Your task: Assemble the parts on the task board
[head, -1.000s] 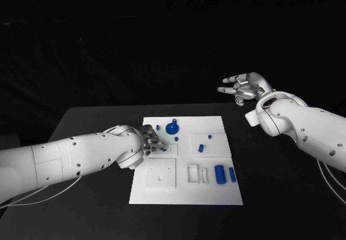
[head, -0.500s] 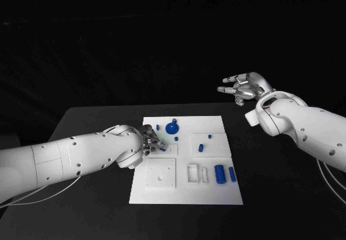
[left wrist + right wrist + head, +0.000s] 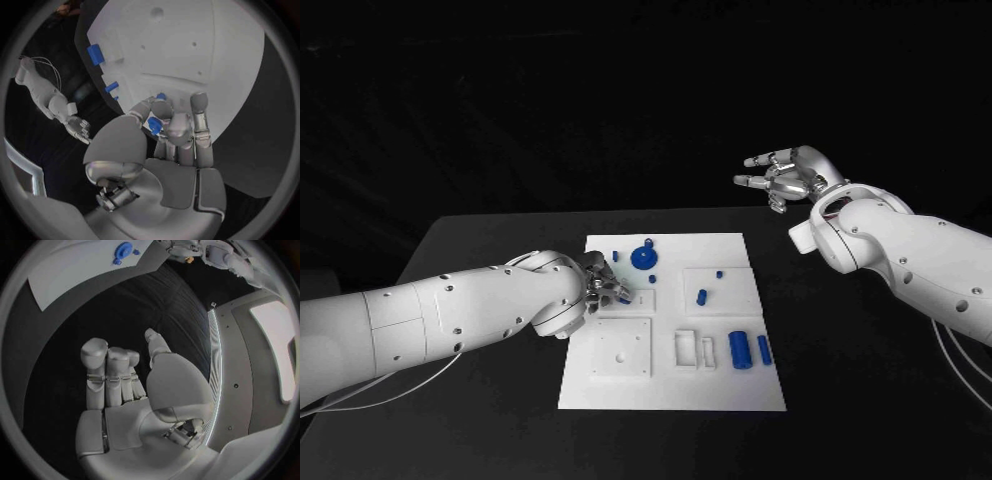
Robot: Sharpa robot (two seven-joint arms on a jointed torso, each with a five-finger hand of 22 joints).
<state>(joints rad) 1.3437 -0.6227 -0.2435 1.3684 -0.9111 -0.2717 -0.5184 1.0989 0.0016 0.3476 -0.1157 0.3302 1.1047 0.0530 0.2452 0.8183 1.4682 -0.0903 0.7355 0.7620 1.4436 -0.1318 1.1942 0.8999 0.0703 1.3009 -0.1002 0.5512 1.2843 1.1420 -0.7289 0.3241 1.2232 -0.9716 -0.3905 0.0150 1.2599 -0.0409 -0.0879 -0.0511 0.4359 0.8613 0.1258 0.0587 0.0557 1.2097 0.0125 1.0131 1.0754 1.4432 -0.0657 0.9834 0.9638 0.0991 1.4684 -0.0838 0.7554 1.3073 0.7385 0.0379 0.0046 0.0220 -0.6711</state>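
white board first, in the head view: your task board (image 3: pixel 672 395) lies lengthwise away from the robot in the middle of the black table (image 3: pixel 488 240). your left hand (image 3: pixel 604 284) sits low over the board's left edge, beside a recess at mid-board, so it is by far the nearer hand to every part. count the blue pieces you can see lying or standing there: one round disc with a stem (image 3: pixel 643 256) at the far end, two cylinders (image 3: pixel 740 349) lying side by side at the near right with their long axes running up the board, one short peg (image 3: pixel 701 296) in the right-hand square, and a few specks too small to tell apart. your right hand (image 3: pixel 785 178) hangs high beyond the table's far right corner, well apart from the board.

left wrist view: the hand (image 3: pixel 172 127) pinches a small blue part (image 3: pixel 154 125) between thumb and fingertips, the fingers curled in close over the board's surface. i judge the next move is straight down into the recess just ahead of the fingertips, though which hole it suits you cannot tell.

right wrist view: that hand (image 3: pixel 134 377) holds nothing, fingers loosely curled against the black cloth beyond the table's edge, with the disc (image 3: pixel 122 250) far off.
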